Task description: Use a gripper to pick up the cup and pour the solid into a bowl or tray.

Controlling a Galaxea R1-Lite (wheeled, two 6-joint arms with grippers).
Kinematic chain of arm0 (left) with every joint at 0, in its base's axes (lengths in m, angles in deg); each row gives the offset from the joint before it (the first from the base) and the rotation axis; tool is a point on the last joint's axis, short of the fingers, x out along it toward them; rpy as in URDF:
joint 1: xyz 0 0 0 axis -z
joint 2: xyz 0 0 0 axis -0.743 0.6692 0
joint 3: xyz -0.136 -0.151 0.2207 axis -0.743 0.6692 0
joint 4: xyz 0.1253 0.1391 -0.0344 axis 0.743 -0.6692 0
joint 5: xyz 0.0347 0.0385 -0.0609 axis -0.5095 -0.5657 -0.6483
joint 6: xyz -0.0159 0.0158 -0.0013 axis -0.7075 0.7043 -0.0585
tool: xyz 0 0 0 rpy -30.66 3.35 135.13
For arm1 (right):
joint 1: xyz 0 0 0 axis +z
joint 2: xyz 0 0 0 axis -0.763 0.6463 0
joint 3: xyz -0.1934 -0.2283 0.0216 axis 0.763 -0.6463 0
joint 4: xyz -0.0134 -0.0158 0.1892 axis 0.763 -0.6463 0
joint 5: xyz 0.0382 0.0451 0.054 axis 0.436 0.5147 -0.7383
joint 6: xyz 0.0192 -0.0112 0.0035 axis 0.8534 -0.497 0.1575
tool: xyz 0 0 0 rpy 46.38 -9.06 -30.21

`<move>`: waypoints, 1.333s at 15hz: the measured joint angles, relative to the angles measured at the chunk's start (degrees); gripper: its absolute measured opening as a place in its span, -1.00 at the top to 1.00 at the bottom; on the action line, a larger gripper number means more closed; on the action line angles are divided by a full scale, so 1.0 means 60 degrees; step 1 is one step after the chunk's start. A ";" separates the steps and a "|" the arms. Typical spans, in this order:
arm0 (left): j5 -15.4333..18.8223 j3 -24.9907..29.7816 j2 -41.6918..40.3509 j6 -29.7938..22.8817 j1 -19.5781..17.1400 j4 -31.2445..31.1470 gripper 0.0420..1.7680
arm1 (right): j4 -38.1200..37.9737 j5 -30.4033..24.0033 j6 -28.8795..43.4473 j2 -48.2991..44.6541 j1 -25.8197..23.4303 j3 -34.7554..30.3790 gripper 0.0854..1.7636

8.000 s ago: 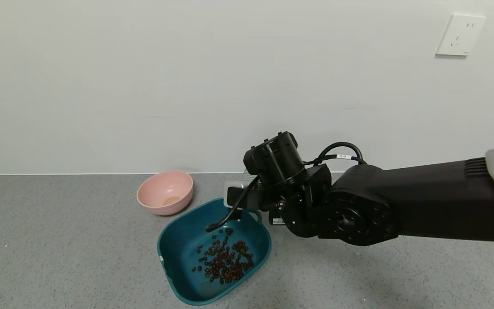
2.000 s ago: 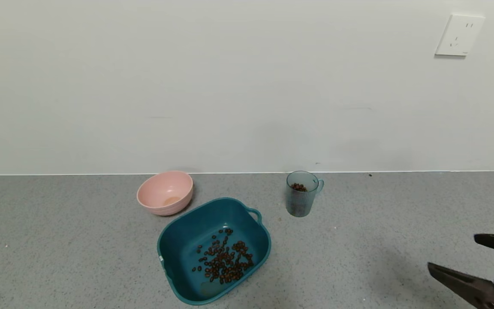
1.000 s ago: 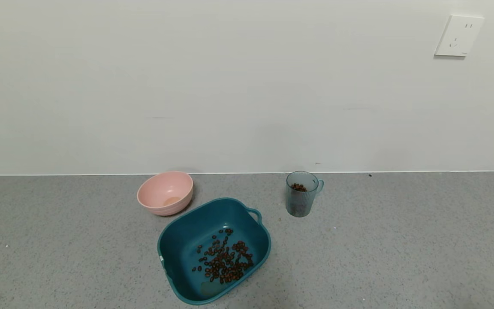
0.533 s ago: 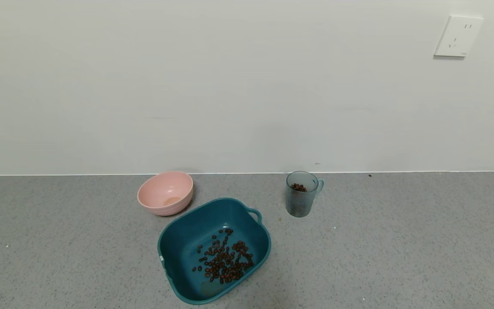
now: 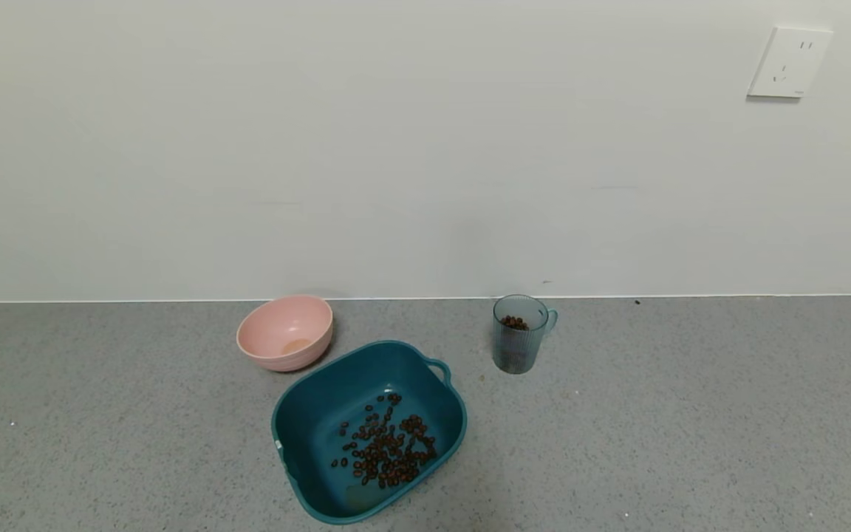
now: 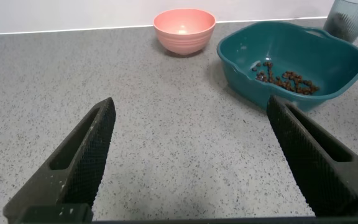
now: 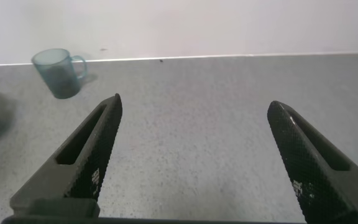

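The blue-grey ribbed cup stands upright on the grey counter near the wall, right of the teal tub, with a few brown beans still inside it. Many brown beans lie in the tub. The cup also shows in the right wrist view and at the edge of the left wrist view. Both arms are out of the head view. My right gripper is open and empty, far from the cup. My left gripper is open and empty, short of the tub.
A round pink bowl sits left of the cup, just behind the tub, and shows in the left wrist view. A white wall runs along the counter's back edge, with a socket at upper right.
The right arm, earlier over the tub with the cup tipped, has left the cup upright on the counter and drawn back out of the head view. The tub and the bowl have not moved.
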 joint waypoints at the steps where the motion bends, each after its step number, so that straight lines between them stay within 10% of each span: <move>1: 0.0000 0.0000 0.0000 0.0000 0.0000 -0.0004 -0.98 | 0.0467 -0.0309 -0.0112 -0.0165 -0.0004 -0.0431 -0.92; 9: 0.0000 0.0000 0.0000 0.0000 0.0000 0.0000 -0.98 | 0.2166 -0.1252 -0.0528 -0.1207 -0.0037 -0.3592 -0.92; 20: 0.0000 0.0000 0.0000 0.0000 0.0000 -0.0004 -0.98 | 0.1920 -0.1363 -0.0510 -0.1262 -0.0037 -0.3797 -0.92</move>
